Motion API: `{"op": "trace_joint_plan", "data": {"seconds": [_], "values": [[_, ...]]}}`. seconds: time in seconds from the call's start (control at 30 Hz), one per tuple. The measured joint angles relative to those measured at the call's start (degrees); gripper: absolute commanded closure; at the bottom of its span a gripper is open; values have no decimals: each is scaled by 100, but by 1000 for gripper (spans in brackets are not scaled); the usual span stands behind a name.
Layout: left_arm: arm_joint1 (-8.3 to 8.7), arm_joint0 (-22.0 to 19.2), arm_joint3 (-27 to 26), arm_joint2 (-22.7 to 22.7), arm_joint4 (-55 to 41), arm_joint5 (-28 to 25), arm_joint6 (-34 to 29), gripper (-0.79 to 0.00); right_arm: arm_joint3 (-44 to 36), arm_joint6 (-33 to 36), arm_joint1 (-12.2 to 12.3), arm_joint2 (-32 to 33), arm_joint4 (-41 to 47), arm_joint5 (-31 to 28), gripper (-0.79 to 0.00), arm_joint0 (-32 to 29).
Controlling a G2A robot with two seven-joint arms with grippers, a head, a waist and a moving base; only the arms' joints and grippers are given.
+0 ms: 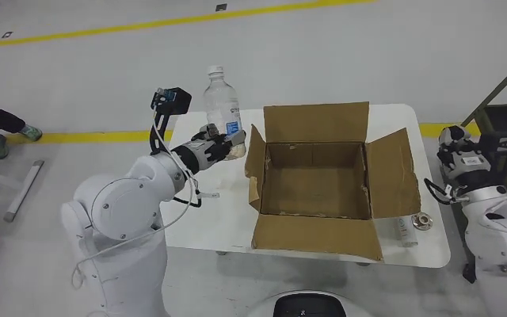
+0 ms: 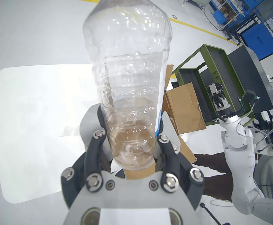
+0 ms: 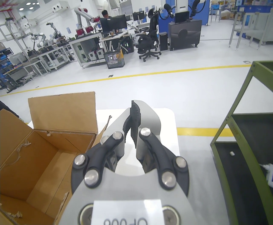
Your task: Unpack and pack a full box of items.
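Top view looks steeply down on the table [image 1: 222, 226] and box [image 1: 317, 182]. Wrist views sit close behind the left tool [image 2: 130, 127] and right tool [image 3: 133, 115]; all 3 share the box.

A green cart [image 3: 241, 95] stands beside the table [image 1: 393, 119].

Around me spreads a pale grey, glossy floor [image 3: 192, 89] crossed by a yellow line [image 3: 149, 73], with an olive-green metal cart [image 3: 241, 127] close on my right and, far off, a black office chair [image 3: 149, 45], benches with monitors [image 3: 113, 22] and bright ceiling lights [image 3: 26, 8].
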Motion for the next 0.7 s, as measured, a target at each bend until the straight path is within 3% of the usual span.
{"op": "trace_joint_plan", "data": {"seconds": [0.07, 0.1, 0.13, 0.17, 0.5, 0.53, 0.57, 0.6, 0.63, 0.7], "values": [[0, 1, -1, -1, 4, -1, 0, 0, 0, 306, -10, 55, 502, 113, -46, -21], [0, 1, -1, -1, 4, -1, -1, 0, -1, 554, -13, 100, 882, 191, -271, -29], [0, 1, -1, -1, 3, -1, -1, 0, -5, 748, -13, 131, 1149, 236, -406, -35], [0, 1, -1, -1, 2, -1, -1, 0, -14, 942, -11, 160, 1388, 257, -785, -41], [0, 1, -1, -1, 2, -1, -1, 0, -34, 1764, -32, 249, 3601, 469, -785, -139], [0, 7, 1, 4, -4, -4, 5, 0, -39, 1803, -30, 225, 3664, 454, -625, -143], [-3, 43, 9, 29, -52, -11, 49, 0, -38, 1832, -28, 197, 3703, 447, -369, -146], [-10, 121, 24, 103, -223, -19, 148, 0, -36, 1861, -23, 153, 3710, 434, -49, -146], [-14, 160, 25, 173, -371, -42, 223, 0, -34, 1875, -19, 118, 3673, 411, 0, -145], [-25, 186, 39, 364, -580, -58, 378, 0, -26, 1895, -13, 30, 3648, 322, 0, -150]]}}
